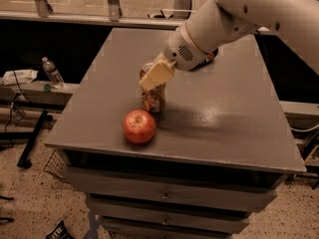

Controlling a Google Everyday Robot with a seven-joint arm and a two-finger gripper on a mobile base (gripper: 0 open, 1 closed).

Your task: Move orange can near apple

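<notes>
The orange can [152,99] stands upright on the grey table [224,118], just behind and to the right of the red-orange apple [139,126], a small gap apart from it. My gripper [154,76] reaches down from the upper right and is shut on the orange can's upper part. Its pale fingers [158,73] cover the can's top. The white arm hides most of the blue can behind it.
A clear plastic bottle [52,72] stands on a low ledge left of the table. Drawers run below the table's front edge. A sliver of the blue can [211,57] shows under the arm at the back.
</notes>
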